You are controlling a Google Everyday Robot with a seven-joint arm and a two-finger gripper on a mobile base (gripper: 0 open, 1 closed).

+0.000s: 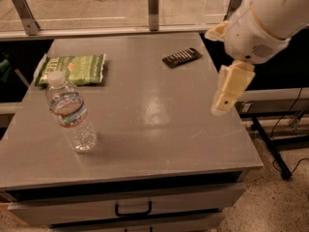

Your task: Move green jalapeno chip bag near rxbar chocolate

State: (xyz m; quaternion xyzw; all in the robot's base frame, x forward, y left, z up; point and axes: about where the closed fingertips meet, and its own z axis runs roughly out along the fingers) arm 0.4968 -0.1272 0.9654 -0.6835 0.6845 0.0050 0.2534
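Behind the clear plastic water bottle (70, 114), the crinkly flat green jalapeno chip bag (72, 69) looks light, best edge-pinched; the cream gripper (227, 92) hangs well right, fully open.

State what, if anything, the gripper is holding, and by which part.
Nothing. The gripper hangs empty above the table's right edge; the green jalapeno chip bag and rxbar chocolate lie on it, untouched.
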